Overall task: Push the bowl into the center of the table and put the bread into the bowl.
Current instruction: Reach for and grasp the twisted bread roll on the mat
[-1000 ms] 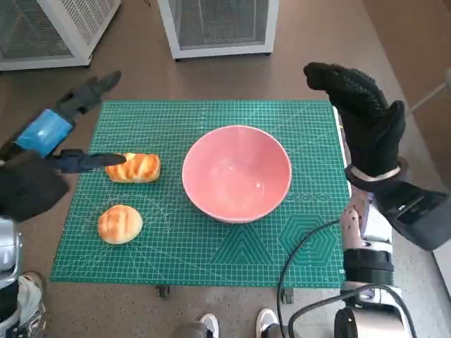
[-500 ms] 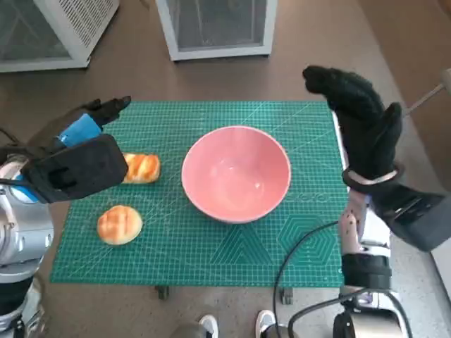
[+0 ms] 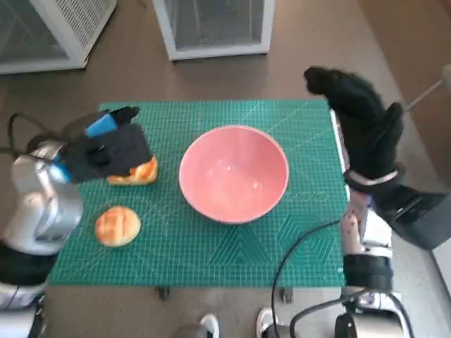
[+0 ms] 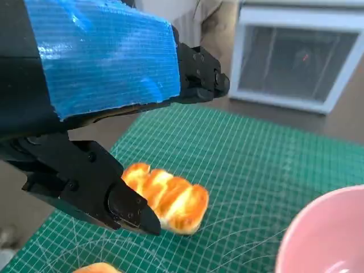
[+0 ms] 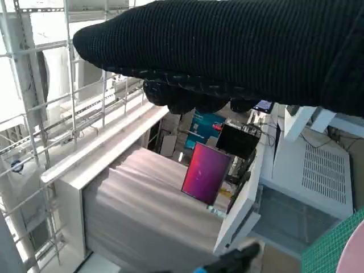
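The pink bowl (image 3: 234,173) sat about at the middle of the green cutting mat (image 3: 296,246) on the worktop, so the pushing part of the task looked done and the bread step was in hand. The left hand (image 3: 106,149) hovered over the long glazed bread roll (image 3: 135,172) at the mat's left side, just left of the bowl and apart from it. In the left wrist view its fingers (image 4: 122,205) were spread, one dark tip just beside the roll's near edge and the taped back above it; nothing was pinched, and whether the tip touched the crust could not be told. A second, round bun (image 3: 117,225) lay nearer on the mat, well clear of the hand. The right hand (image 3: 359,120) was raised at the mat's far right corner, gloved fingers apart and holding nothing; its own wrist view showed the glove against the room behind, with a corner of the mat and the bowl's edge

As a judgement, the next move called for the left hand to settle down around the long roll, close on its soft sides without crushing it, then lift and carry it rightward over the bowl's rim
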Controlling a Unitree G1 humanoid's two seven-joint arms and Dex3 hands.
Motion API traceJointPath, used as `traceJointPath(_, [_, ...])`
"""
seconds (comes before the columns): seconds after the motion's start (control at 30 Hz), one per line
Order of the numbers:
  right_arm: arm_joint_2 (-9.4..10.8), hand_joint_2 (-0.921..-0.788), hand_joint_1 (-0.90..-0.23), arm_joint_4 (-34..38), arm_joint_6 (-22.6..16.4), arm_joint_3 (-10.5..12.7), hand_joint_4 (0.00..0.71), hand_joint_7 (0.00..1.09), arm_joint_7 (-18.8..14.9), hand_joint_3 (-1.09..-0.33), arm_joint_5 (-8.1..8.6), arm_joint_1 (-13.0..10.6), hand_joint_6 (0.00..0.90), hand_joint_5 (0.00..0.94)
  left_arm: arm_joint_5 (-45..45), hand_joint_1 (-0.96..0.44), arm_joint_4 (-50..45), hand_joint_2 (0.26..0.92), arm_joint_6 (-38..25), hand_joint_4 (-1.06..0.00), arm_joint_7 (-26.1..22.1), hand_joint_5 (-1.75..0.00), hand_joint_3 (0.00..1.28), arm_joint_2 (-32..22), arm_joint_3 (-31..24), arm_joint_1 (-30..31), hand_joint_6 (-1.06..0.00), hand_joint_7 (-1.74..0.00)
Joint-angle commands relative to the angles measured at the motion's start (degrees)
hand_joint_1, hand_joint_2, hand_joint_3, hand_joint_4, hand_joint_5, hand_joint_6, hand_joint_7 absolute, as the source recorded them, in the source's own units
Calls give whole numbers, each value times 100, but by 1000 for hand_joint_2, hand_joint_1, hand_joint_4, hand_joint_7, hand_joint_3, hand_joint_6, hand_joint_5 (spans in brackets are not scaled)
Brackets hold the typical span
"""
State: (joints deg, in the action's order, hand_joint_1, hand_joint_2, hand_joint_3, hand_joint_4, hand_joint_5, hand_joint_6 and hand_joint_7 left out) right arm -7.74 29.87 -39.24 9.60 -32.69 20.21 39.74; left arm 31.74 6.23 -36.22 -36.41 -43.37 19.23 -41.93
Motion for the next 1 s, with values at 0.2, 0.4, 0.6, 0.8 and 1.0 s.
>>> traceJointPath(0.2, [24, -921, -643, -27, 124, -18, 193, 324, -38, -782, 54, -133, 84, 3, 267, -63, 1531, 690, 622, -44, 83, -2, 9, 367, 426, -638, -201, 0])
traceJointPath(0.4, [16, -921, -645, -98, 155, -21, 194, 325, -32, -781, 62, -156, 80, 3, 516, -95, 2599, 699, 956, -53, 158, -4, 12, 624, 730, -1016, -203, -1])
traceJointPath(0.6, [14, -921, -645, -109, 196, -12, 194, 326, -22, -780, 64, -153, 78, 3, 726, -110, 3732, 703, 1305, -75, 318, -9, 12, 922, 992, -1408, -206, -2])
traceJointPath(0.8, [21, -921, -648, -129, 210, -11, 194, 328, -20, -780, 62, -163, 77, 2, 810, -131, 4695, 704, 1653, -104, 478, -14, 11, 1150, 1140, -1706, -205, -1])
traceJointPath(1.0, [20, -921, -650, -143, 227, -10, 194, 330, -23, -780, 66, -171, 76, 2, 883, -192, 5478, 708, 1977, -196, 632, -38, 11, 1341, 1288, -1896, -201, 0])
